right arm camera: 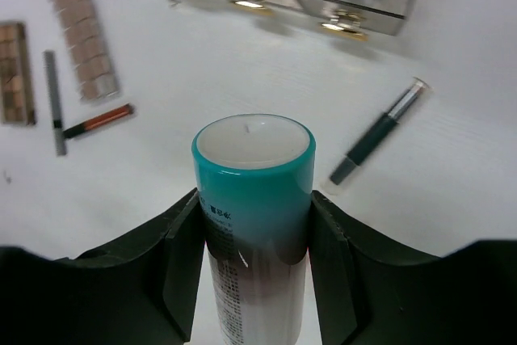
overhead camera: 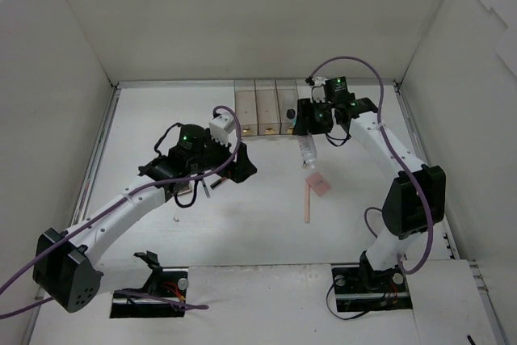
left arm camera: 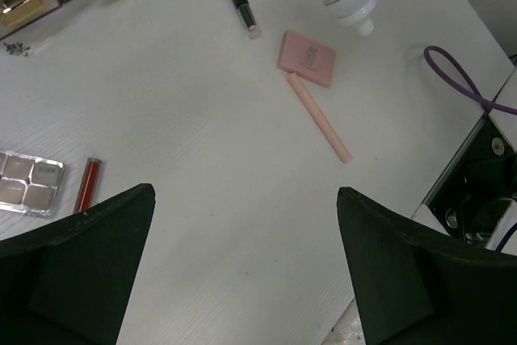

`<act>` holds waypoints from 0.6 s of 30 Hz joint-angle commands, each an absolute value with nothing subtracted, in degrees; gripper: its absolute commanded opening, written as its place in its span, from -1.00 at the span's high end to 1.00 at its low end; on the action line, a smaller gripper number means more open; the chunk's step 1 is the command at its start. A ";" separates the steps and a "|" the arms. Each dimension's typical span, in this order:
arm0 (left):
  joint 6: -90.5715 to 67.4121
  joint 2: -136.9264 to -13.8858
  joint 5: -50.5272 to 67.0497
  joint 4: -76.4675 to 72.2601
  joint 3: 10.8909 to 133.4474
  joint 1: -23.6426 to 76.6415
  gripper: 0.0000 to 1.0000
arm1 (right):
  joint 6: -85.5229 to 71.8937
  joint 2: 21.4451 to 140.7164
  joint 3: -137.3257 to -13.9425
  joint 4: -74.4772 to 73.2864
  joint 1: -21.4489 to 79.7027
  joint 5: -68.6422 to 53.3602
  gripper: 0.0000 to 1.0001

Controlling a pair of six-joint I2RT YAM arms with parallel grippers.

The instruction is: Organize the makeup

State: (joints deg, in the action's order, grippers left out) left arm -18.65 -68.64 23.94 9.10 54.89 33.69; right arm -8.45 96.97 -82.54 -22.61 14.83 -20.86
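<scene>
My right gripper (right arm camera: 254, 199) is shut on the white-blue bottle (right arm camera: 252, 224), its teal base toward the clear box; the top view shows the gripper (overhead camera: 305, 129) and the bottle (overhead camera: 307, 151) too. My left gripper (left arm camera: 246, 191) is open and empty above bare table, left of the pink square pad (left arm camera: 307, 58) and pink stick (left arm camera: 319, 117). A black pencil (right arm camera: 380, 135) lies near the box. Two brown palettes (right arm camera: 85, 62) (right arm camera: 14, 74) and a red pencil (right arm camera: 101, 121) lie to the left. A black-capped item (overhead camera: 288, 112) sits in the box's right compartment.
The clear three-compartment box (overhead camera: 265, 107) with gold handles stands at the back wall. A grey stick (right arm camera: 55, 103) lies between the palettes. White walls enclose the table on three sides. A purple cable (left arm camera: 460, 78) loops near the right arm's base.
</scene>
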 commanded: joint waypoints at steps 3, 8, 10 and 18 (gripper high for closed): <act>-19.25 -68.38 28.39 4.04 60.03 33.93 -0.82 | -1.76 93.51 -85.87 -25.05 17.58 -32.23 1.00; -23.72 -69.17 29.00 1.59 59.86 33.93 -0.86 | -0.97 94.83 -89.82 -26.37 20.82 -35.15 1.00; -26.26 -69.17 28.05 0.97 59.41 33.93 -0.87 | 1.39 94.83 -90.35 -26.63 21.70 -35.60 1.00; -34.97 -68.99 28.65 -3.07 57.13 30.85 -0.88 | 3.16 95.18 -90.88 -26.63 24.34 -36.39 1.00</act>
State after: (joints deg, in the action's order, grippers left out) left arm -29.85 -69.71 27.14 3.95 56.60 31.92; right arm 1.39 96.18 -87.35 -27.86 24.10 -33.34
